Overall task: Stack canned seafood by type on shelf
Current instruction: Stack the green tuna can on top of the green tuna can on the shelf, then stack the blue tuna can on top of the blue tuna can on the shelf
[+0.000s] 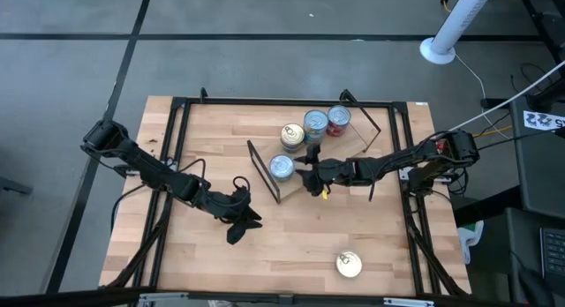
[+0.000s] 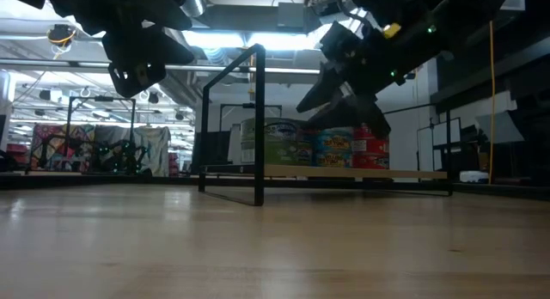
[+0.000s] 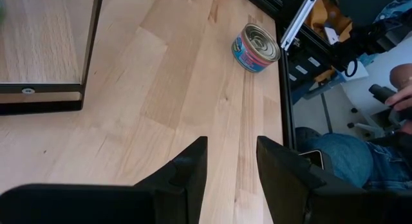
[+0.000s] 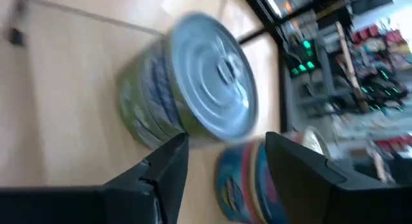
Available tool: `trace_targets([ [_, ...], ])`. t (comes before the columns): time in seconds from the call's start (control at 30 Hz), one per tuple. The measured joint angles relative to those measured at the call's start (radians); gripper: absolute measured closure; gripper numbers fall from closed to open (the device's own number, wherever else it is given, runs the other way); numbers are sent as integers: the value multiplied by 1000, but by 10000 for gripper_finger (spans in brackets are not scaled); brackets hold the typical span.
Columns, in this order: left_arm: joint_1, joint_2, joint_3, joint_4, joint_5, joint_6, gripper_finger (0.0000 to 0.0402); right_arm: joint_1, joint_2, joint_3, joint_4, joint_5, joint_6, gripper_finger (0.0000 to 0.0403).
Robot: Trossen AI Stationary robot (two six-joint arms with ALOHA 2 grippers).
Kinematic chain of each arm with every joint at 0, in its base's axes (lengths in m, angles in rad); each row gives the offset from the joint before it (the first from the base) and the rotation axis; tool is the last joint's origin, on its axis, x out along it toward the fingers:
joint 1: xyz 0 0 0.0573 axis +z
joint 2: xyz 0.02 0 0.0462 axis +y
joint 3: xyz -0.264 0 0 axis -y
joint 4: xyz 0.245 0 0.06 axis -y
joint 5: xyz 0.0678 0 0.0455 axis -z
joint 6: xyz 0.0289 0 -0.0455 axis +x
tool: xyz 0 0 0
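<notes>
Both arms matte black, chunky jointed segments. Left arm [image 1: 150, 170] trails thin black cable loops. Right arm [image 1: 388, 164] has a small yellow tag near the wrist and white cabling at its base.

Grey floor with dark seams [image 1: 79, 51] filled the upper frame of the high view, white ribbed tube on a round base [image 1: 455, 25] at upper right, bright ceiling strip lights [image 2: 249, 39] across the low view's top, colourful cluttered racks [image 2: 94, 149] at left.

Tin count
More than four tins [image 1: 305, 135] sit on one shelf [image 1: 353, 179]; another tin [image 1: 349, 265] lies alone on the tabletop [image 1: 291, 245].
</notes>
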Motion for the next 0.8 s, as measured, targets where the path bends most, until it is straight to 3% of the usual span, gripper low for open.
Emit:
trace_targets([
  [0.3, 0, 0, 0, 0, 0, 0, 274, 48, -2, 13, -23, 259, 3, 196],
  [0.5, 0, 0, 0, 62, 0, 6, 274, 159, -2, 89, -187, 352, 3, 196],
  [0.67, -1, 10, 0, 196, -31, 81, 274, 268, -3, 164, -337, 406, 3, 196],
  [0.8, -1, 48, 11, 366, -51, 204, 274, 353, -3, 224, -443, 514, 7, 196],
])
